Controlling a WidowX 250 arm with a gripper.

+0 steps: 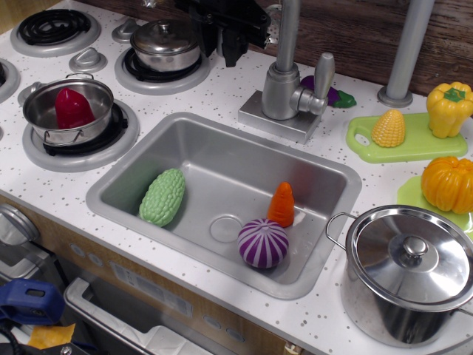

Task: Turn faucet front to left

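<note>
Matte silver faucet (284,89), thin pipe on thick cylinder; black fingers (230,41) nearby, grip state unclear

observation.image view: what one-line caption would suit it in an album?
Black gripper hovers left of the silver toy faucet above a sink holding a green gourd, carrot and purple onion.

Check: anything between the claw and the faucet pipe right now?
Nothing. In the observation.image view the claw hangs left of the faucet, with only bare speckled counter and wood backsplash in that gap.
</note>
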